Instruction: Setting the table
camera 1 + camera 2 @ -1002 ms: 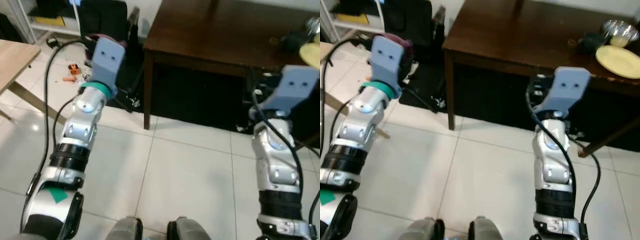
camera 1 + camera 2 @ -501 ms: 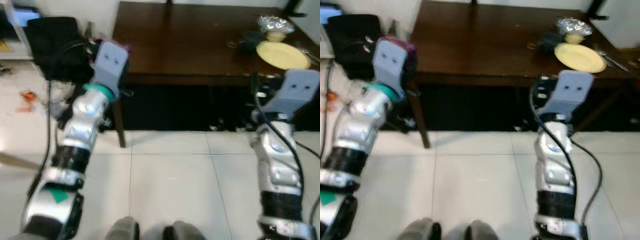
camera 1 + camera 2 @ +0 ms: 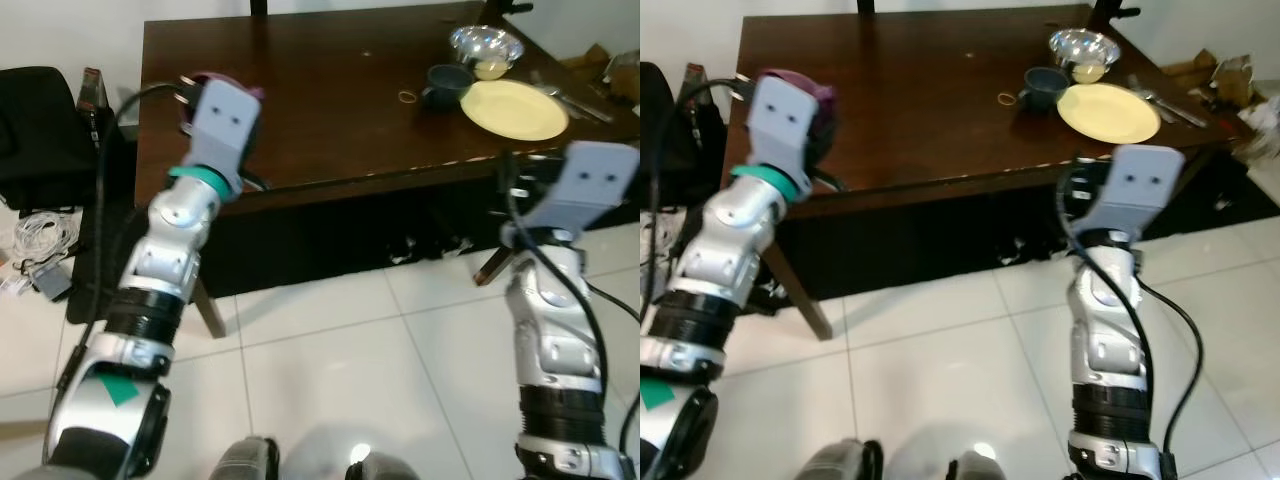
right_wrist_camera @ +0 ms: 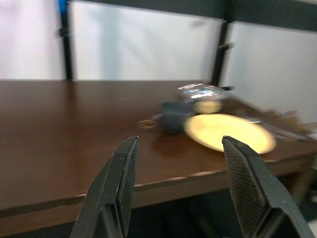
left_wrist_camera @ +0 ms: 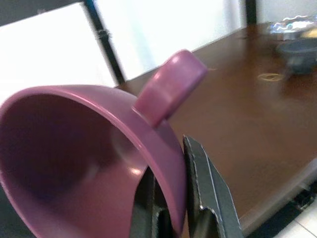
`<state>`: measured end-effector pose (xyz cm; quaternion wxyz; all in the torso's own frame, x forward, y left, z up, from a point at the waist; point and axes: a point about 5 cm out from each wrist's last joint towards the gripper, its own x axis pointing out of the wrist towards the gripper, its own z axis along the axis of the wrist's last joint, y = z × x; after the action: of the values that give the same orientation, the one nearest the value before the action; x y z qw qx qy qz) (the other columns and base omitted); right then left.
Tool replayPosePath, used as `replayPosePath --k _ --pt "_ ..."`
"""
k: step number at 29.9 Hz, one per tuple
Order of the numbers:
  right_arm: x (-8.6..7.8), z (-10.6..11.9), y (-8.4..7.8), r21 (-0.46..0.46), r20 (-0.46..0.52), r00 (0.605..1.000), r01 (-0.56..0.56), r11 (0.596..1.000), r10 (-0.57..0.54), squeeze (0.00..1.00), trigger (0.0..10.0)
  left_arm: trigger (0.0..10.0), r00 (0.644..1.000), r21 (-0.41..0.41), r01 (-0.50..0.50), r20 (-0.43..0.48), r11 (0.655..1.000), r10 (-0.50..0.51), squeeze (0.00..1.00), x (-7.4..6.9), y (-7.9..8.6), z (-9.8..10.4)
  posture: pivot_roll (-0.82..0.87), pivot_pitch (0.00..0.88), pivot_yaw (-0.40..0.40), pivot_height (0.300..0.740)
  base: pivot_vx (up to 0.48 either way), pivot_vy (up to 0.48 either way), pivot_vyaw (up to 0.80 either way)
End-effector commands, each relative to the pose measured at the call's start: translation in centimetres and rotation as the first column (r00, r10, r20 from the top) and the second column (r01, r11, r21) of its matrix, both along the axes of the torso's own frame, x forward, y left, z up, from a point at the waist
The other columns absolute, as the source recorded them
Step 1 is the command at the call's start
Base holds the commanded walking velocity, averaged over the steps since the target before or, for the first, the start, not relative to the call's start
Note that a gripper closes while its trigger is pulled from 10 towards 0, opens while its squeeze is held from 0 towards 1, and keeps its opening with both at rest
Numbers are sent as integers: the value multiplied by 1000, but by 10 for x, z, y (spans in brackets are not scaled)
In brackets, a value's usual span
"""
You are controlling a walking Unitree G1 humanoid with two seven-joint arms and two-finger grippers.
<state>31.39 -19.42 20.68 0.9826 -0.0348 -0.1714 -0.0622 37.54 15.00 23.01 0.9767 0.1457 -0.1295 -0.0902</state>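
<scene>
A purple cup point(image 5: 94, 148) with a rounded handle is lying tipped on its side, its rim wall sitting pinched between the left gripper point(image 5: 171, 218)'s fingers, over the dark table point(image 3: 910, 90)'s near left part. A yellow plate point(image 3: 1108, 111), dark mug point(image 3: 1044, 87), and metal bowl point(image 3: 1083, 47) are sitting clustered at the table's far right.

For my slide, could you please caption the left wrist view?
Left gripper grips purple cup by its rim above dark wooden table.

We stand in a home dining room: a dark wooden tabletop point(image 3: 330, 90) with a plate point(image 3: 513, 108), a bowl point(image 3: 484, 45), white floor tiles point(image 3: 340, 380).
</scene>
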Motion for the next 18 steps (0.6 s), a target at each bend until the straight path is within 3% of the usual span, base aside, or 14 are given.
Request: replayPosePath --k 1,18 --pt "-2 0 -5 6 2 1000 11 1000 -11 0 10000 10000 1000 9 6 -2 1000 -6 0 0 -5 -3 -20 14 61 740 311 0 0" --pt "-1 1 -1 8 11 1000 -9 1000 9 0 10000 10000 1000 9 -6 16 1000 5 0 2 -5 0 -19 12 60 740 470 0 0"
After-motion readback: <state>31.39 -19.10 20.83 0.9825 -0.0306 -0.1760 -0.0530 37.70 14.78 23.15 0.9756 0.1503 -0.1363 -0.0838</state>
